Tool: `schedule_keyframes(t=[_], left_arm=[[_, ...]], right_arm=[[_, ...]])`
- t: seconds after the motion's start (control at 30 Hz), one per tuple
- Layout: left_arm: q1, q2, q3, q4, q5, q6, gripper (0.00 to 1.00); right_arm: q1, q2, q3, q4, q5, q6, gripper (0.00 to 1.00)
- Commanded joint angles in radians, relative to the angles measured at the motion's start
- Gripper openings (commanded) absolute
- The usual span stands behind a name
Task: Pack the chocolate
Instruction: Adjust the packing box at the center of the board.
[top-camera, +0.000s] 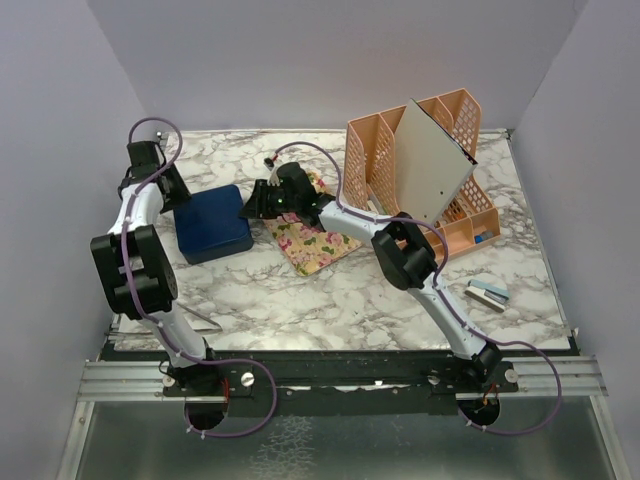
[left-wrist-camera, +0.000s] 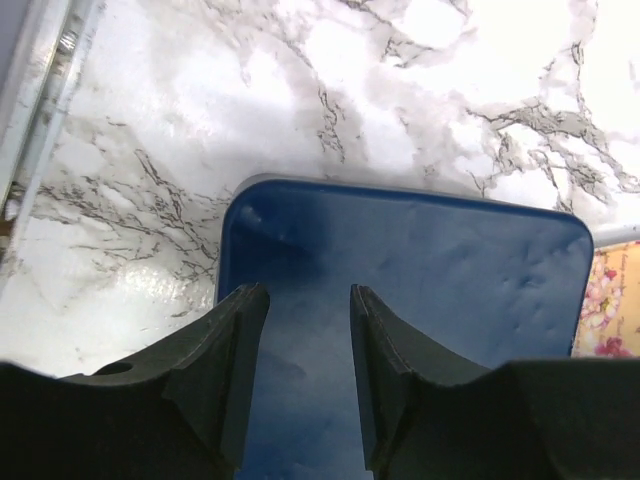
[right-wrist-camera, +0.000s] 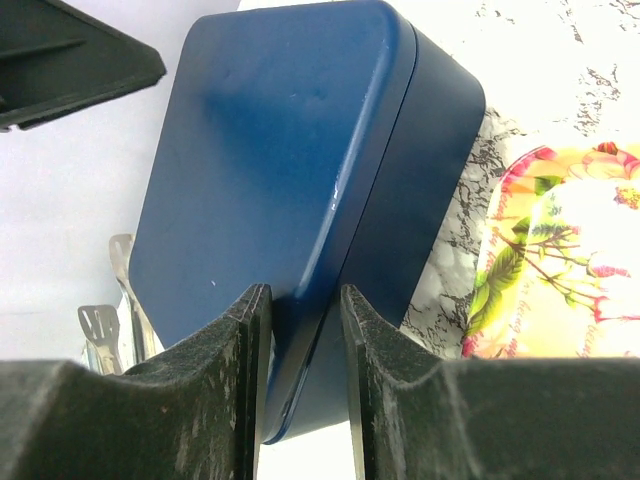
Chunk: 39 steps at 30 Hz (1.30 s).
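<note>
No chocolate shows in any view; it is hidden. The dark blue box (top-camera: 212, 225) lies with its lid on at the left middle of the marble table. My right gripper (top-camera: 248, 205) reaches in from the right. In the right wrist view the right gripper (right-wrist-camera: 303, 295) has its jaws at the near edge of the box (right-wrist-camera: 270, 180), still part open and not gripping it. My left gripper (top-camera: 180, 203) hovers at the box's far left side. From the left wrist, the left gripper (left-wrist-camera: 308, 295) is open above the lid (left-wrist-camera: 420, 270), holding nothing.
A floral cloth (top-camera: 310, 240) lies just right of the box, under the right arm. At the back right stands an orange desk organizer (top-camera: 365, 165) with a grey board (top-camera: 430, 165) leaning in it. A small blue-and-white object (top-camera: 488, 292) lies near the right edge.
</note>
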Motion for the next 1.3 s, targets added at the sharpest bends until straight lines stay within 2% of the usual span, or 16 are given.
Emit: schedule_keyframes(t=[0.0, 0.13, 0.27, 0.47, 0.6, 0.73, 0.87, 1.0, 1.1, 1.27], left_arm=[[-0.079, -0.102, 0.022, 0.001, -0.183, 0.006, 0.44], [-0.089, -0.133, -0.037, 0.048, -0.115, -0.012, 0.37], [-0.089, -0.143, -0.108, 0.102, 0.028, -0.048, 0.33], [-0.068, -0.107, -0.227, 0.159, 0.010, -0.092, 0.29], [-0.052, -0.018, -0.230, 0.114, 0.019, -0.091, 0.28], [-0.053, -0.018, -0.250, 0.118, 0.000, -0.104, 0.27], [-0.052, -0.014, -0.257, 0.124, 0.015, -0.100, 0.27], [-0.053, 0.007, -0.240, 0.112, 0.046, -0.076, 0.27], [-0.052, 0.014, -0.235, 0.108, 0.051, -0.072, 0.27], [-0.053, 0.019, -0.221, 0.103, 0.067, -0.071, 0.27]], right_arm=[[0.003, 0.097, -0.021, -0.204, 0.060, -0.062, 0.35], [0.003, 0.099, -0.044, -0.189, 0.061, -0.053, 0.34], [0.003, 0.105, -0.049, -0.175, 0.050, -0.040, 0.34], [0.003, 0.094, -0.047, -0.179, 0.057, -0.047, 0.34], [0.003, 0.102, -0.034, -0.200, 0.065, -0.047, 0.34], [0.001, 0.094, -0.016, -0.216, 0.058, -0.055, 0.34], [-0.003, 0.033, 0.006, -0.231, 0.056, -0.072, 0.42], [-0.021, -0.045, 0.016, -0.194, 0.011, -0.066, 0.42], [-0.028, -0.063, 0.057, -0.175, -0.066, -0.049, 0.33], [-0.026, -0.083, 0.020, -0.089, -0.152, -0.002, 0.04]])
